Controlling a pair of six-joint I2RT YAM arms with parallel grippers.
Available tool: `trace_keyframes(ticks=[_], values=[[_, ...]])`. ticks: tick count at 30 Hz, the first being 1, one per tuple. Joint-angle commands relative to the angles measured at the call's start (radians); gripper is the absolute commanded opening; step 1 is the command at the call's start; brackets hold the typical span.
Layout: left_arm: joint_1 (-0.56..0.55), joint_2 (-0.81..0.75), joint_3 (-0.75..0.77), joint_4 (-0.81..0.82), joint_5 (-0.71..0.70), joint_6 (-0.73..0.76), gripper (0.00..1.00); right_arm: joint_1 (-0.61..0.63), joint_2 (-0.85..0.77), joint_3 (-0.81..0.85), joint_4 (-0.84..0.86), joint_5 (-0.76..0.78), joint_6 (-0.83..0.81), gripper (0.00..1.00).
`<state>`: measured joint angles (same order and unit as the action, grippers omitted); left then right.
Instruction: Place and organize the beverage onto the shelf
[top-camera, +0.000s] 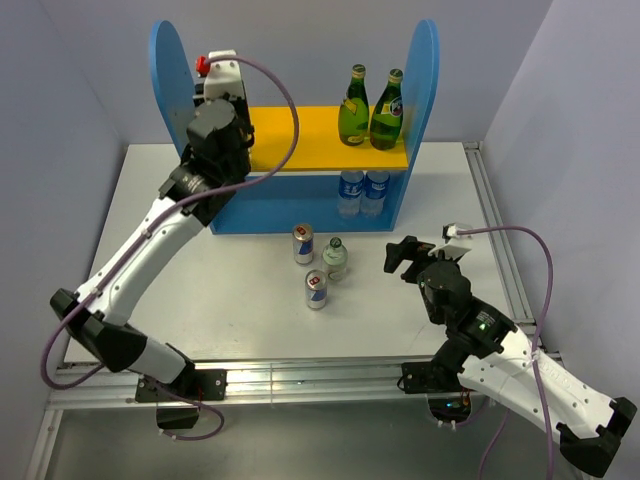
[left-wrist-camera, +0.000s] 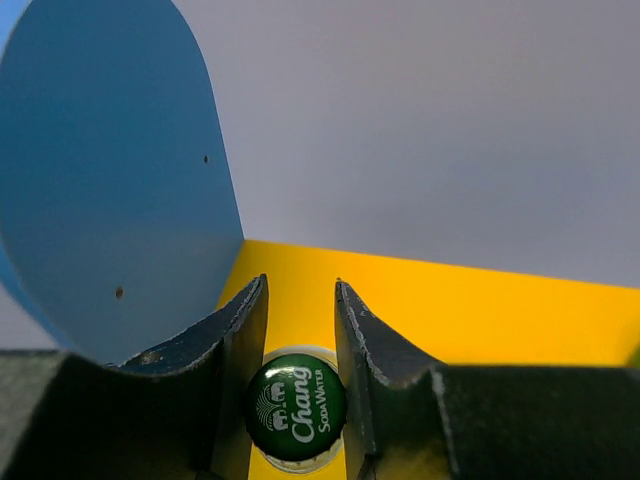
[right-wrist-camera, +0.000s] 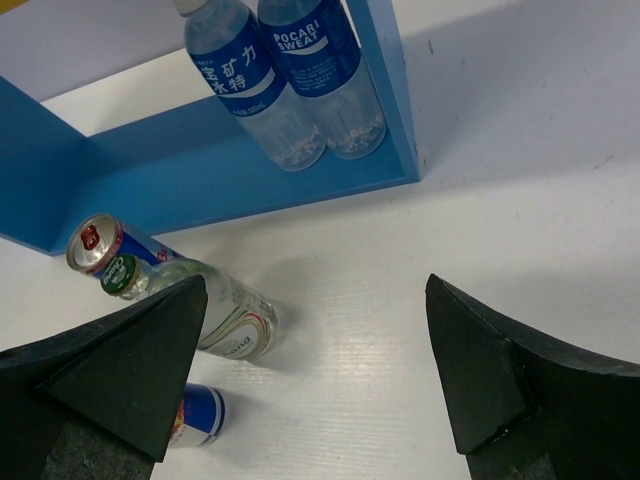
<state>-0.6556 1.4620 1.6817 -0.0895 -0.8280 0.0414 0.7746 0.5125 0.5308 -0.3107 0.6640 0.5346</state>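
Observation:
The blue shelf (top-camera: 425, 70) stands at the back with a yellow upper board (top-camera: 300, 125). Two dark green bottles (top-camera: 353, 105) stand at its right end. My left gripper (top-camera: 222, 85) is over the board's left end; in the left wrist view its fingers (left-wrist-camera: 240, 330) press both sides of the green Chang cap of a clear bottle (left-wrist-camera: 296, 407) above the board (left-wrist-camera: 480, 300). On the table stand two cans (top-camera: 303, 243) (top-camera: 316, 289) and a second clear bottle (top-camera: 335, 258). My right gripper (top-camera: 410, 258) is open and empty, right of them (right-wrist-camera: 315, 285).
Two blue-labelled Pocari Sweat bottles (top-camera: 362, 192) stand on the lower level at the right, also in the right wrist view (right-wrist-camera: 290, 80). The blue left side panel (left-wrist-camera: 110, 180) is close beside my left gripper. A metal rail (top-camera: 500, 240) runs along the table's right edge.

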Motion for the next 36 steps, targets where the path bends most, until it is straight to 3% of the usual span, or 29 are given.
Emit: trace_keyframes(ticks=[1,8,17,20,21,23,24,27,32,36], values=[[0.069,0.037,0.165,0.042,0.085,0.031,0.0,0.005,-0.014,-0.006,0.021,0.006,0.01,0.96],[0.229,0.158,0.257,-0.032,0.187,-0.087,0.0,0.006,-0.012,-0.006,0.024,0.002,0.008,0.96],[0.301,0.178,0.214,-0.024,0.213,-0.15,0.03,0.005,-0.008,-0.006,0.024,-0.001,0.008,0.96],[0.306,0.184,0.211,-0.026,0.202,-0.153,0.15,0.005,-0.005,-0.006,0.024,-0.003,0.008,0.96],[0.306,0.187,0.208,-0.024,0.201,-0.153,0.29,0.005,-0.006,-0.008,0.024,-0.001,0.01,0.96],[0.306,0.181,0.199,-0.018,0.194,-0.155,0.46,0.006,-0.006,-0.006,0.025,-0.001,0.008,0.96],[0.306,0.179,0.191,-0.007,0.193,-0.155,0.61,0.006,-0.006,-0.006,0.022,-0.001,0.008,0.96],[0.306,0.173,0.188,-0.001,0.181,-0.153,0.77,0.005,-0.008,-0.006,0.021,-0.001,0.01,0.96],[0.306,0.175,0.228,-0.055,0.171,-0.169,0.91,0.005,-0.006,-0.008,0.022,0.0,0.01,0.96],[0.298,0.14,0.221,-0.084,0.15,-0.19,0.92,0.006,-0.006,-0.008,0.021,0.012,0.016,0.96]])
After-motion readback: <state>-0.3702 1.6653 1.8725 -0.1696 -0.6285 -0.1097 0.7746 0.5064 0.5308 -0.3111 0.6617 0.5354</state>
